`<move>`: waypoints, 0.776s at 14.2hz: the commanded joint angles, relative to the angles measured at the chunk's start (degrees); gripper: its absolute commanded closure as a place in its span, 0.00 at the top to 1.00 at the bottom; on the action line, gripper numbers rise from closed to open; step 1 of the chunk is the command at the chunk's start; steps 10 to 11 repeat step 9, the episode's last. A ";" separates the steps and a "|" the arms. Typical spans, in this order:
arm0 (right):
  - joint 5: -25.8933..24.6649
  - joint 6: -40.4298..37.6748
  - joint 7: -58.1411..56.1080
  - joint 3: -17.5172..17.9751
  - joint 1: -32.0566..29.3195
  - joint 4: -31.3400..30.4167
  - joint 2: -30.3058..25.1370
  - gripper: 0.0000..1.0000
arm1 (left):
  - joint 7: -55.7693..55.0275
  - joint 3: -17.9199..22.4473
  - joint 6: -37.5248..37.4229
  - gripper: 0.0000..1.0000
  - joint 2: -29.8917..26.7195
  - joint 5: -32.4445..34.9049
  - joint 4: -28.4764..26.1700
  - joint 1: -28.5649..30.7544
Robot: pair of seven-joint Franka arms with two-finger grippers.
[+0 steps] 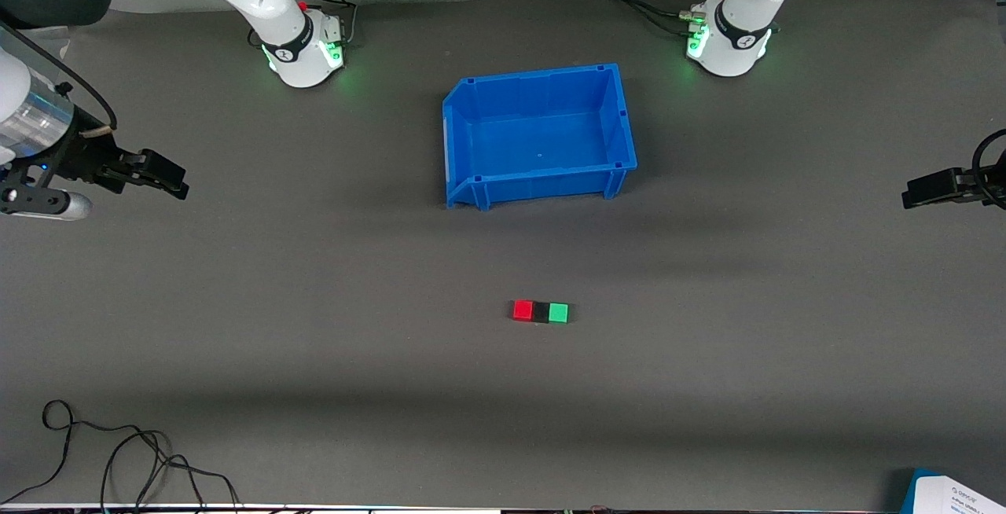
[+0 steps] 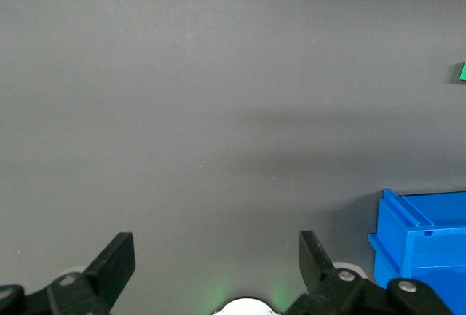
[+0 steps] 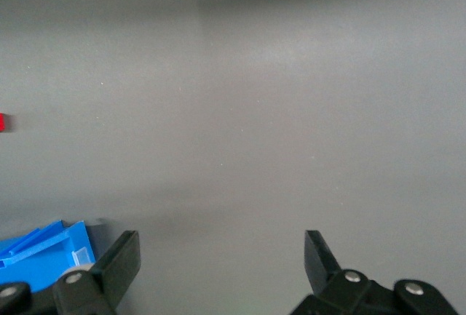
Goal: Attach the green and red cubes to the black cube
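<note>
Cubes in a joined row on the grey mat that covers the bench: the red cube, the black cube and the green cube lie side by side and touching, the black one in the middle, the red one toward the right arm's end of the bench and the green one toward the left arm's end. The row sits nearer to the front camera than the blue bin, well apart from it. The bin stands upright between the two robot bases and the cubes, its inside bare. The left gripper hangs over the mat at the left arm's end of the bench, its fingers spread wide and released, grasping nothing; its wrist view shows a corner of the blue bin and a sliver of the green cube at the frame's edge. The right gripper hangs over the mat at the right arm's end, its fingers likewise spread and empty; its wrist view catches a corner of the bin and a sliver of the red cube. Both grippers are well apart from the cubes. A loose black cable lies on the mat near the front camera, toward the right arm's end.
</note>
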 commanded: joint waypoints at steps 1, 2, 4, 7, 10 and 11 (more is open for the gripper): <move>0.69 -0.67 -1.80 0.37 -0.77 2.72 1.25 1.00 | 1.74 0.18 0.25 1.00 -0.53 0.81 -1.06 -0.53; 0.69 -0.75 -1.89 0.37 -0.77 4.29 2.39 1.00 | 1.74 0.09 0.17 1.00 -1.06 0.90 -2.03 -0.88; 0.69 -2.68 -4.43 0.37 -1.11 6.06 3.28 1.00 | 1.12 0.97 1.21 1.00 -3.51 1.60 -5.36 -2.72; 0.78 -4.36 -3.74 0.28 -0.77 5.36 3.02 1.00 | 0.68 1.32 8.40 1.00 -11.49 2.13 -16.67 -4.49; 0.78 -4.36 -3.74 0.28 -0.68 5.19 3.10 1.00 | 0.68 1.32 12.63 1.00 -15.55 2.13 -22.76 -4.58; 0.78 -4.36 -3.74 0.28 -0.68 5.19 3.10 1.00 | 0.68 1.32 12.63 1.00 -15.55 2.13 -22.76 -4.58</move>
